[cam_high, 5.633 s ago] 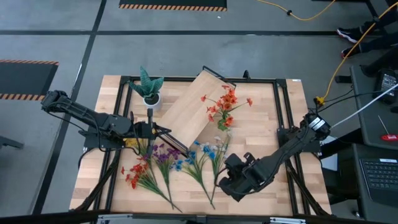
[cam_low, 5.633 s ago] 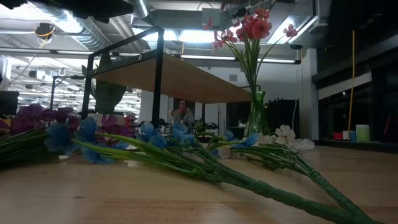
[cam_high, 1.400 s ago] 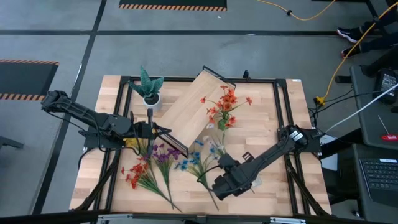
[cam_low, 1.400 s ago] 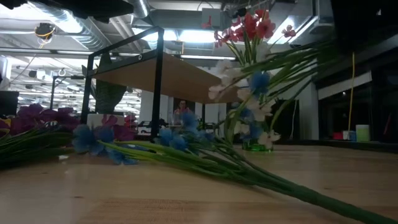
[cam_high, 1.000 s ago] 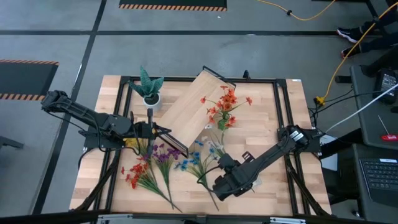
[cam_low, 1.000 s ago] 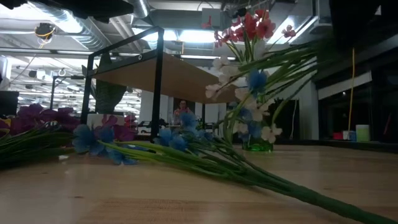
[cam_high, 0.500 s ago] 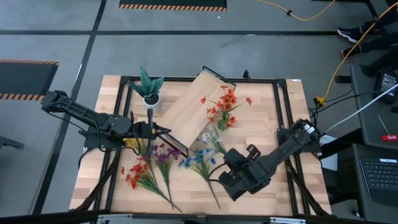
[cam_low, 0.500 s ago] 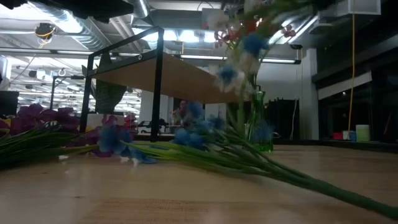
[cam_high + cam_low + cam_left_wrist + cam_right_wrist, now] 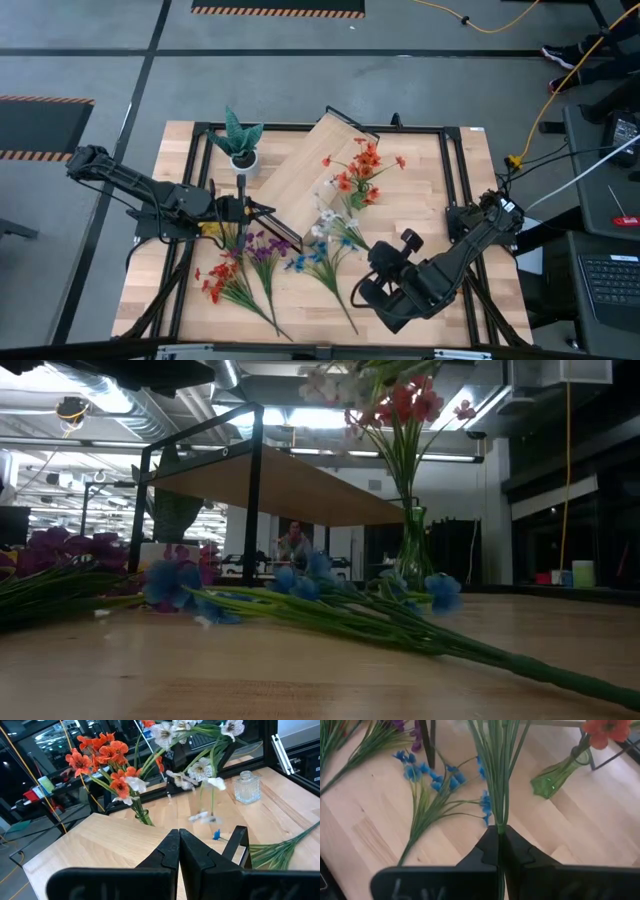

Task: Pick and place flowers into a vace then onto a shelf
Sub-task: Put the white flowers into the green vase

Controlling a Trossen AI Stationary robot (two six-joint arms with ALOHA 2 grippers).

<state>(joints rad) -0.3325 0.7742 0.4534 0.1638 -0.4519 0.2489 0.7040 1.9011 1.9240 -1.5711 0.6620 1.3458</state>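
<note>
From above, my right gripper [image 9: 383, 283] hung over the near-right part of the desk [image 9: 440, 170], carrying a white sprig [image 9: 330, 222] whose blossoms leaned toward the vase [image 9: 356, 199]. That green vase stood just beside the tilted shelf [image 9: 310, 165] and already held orange flowers [image 9: 362, 165]. The left gripper [image 9: 238, 209] waited by the shelf's near end. Blue [image 9: 308, 258], purple [image 9: 262, 245] and red [image 9: 220, 275] sprigs lay loose on the desk.

At desk height, the blue sprig [image 9: 300, 585] lay flat across the boards, and the vase [image 9: 412, 555] stood upright behind it. Pale blossoms [image 9: 325, 385] showed blurred at the top edge; I took them for the carried sprig, though I could not be sure.

From the left wrist, that arm's fingers [image 9: 192, 852] were pressed together on nothing. The white sprig [image 9: 195, 767] hung in the air beside the orange flowers [image 9: 107, 757].

From the right wrist, my fingers [image 9: 485, 851] pinched the bundle of thin green stems [image 9: 497, 780] low down, with the vase [image 9: 559, 772] ahead. I judged the sprig light and springy, its head apt to sway and its smooth stems apt to slip. Low on the stems seemed the right hold, though it left little stem free to enter the narrow mouth.
</note>
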